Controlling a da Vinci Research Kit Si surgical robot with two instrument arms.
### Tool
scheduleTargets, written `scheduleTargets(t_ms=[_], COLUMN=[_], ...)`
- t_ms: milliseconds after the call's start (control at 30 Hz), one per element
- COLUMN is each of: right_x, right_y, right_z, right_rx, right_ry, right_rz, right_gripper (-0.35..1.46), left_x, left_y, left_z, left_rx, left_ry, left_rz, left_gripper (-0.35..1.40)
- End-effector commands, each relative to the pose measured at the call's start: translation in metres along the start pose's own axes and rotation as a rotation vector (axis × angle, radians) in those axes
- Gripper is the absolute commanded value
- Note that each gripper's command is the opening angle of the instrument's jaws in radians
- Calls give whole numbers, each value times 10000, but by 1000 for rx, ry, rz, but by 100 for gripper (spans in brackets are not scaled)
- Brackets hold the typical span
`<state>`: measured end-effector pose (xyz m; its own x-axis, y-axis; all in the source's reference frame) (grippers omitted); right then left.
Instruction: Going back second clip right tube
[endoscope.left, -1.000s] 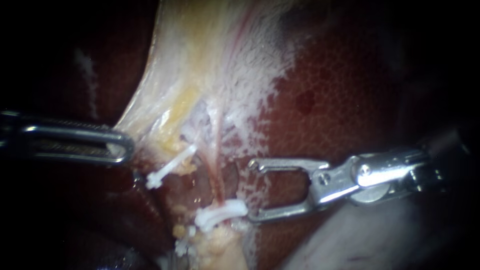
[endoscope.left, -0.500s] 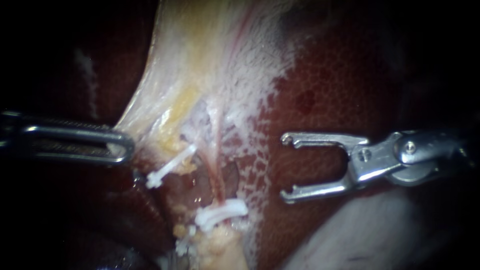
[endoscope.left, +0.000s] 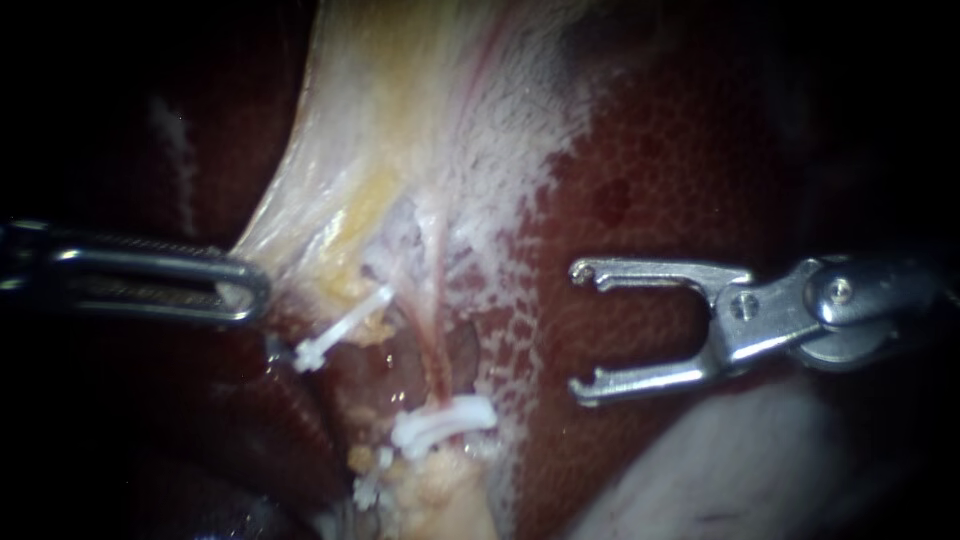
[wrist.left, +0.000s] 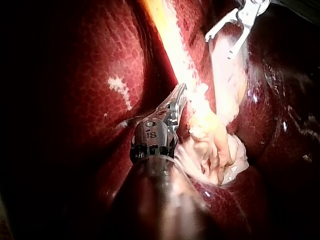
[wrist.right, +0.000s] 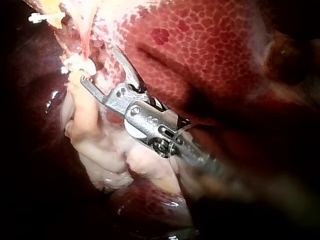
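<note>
Left to right: my left instrument (endoscope.left: 245, 292) stays clamped on the pale tissue (endoscope.left: 330, 180), keeping it stretched. The clip (endoscope.left: 440, 422) sits across the right tube (endoscope.left: 436, 365), low in the middle. My right instrument (endoscope.left: 582, 330) has pulled back off it and is now over the liver (endoscope.left: 680, 180), jaws wide open and empty. So I reckon the clip's released and holding, and the retreat's on track.
</note>
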<state>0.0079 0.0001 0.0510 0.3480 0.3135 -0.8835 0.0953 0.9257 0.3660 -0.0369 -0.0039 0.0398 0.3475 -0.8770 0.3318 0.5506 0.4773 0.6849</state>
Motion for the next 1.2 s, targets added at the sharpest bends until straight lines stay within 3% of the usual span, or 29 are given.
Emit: scheduleTargets(t_ms=[33,200,567,967,1200], right_x=[0,0,-1,-1,-2], right_y=[0,0,-1,-1,-1], right_z=[0,-1,-3,-4,-6], right_rx=[0,0,1,1,2], right_ry=[0,0,0,0,0], right_rz=[1,1,1,1,1], right_gripper=[60,60,60,60,60], left_x=[2,10,32,41,45], left_y=[0,7,33,40,35], left_z=[2,16,55,88,98], left_rx=[-2,-5,-3,2,8], left_ry=[-1,0,37,62,70], left_rz=[1,13,-4,-3,0], left_gripper=[-35,-35,-35,-35,-35])
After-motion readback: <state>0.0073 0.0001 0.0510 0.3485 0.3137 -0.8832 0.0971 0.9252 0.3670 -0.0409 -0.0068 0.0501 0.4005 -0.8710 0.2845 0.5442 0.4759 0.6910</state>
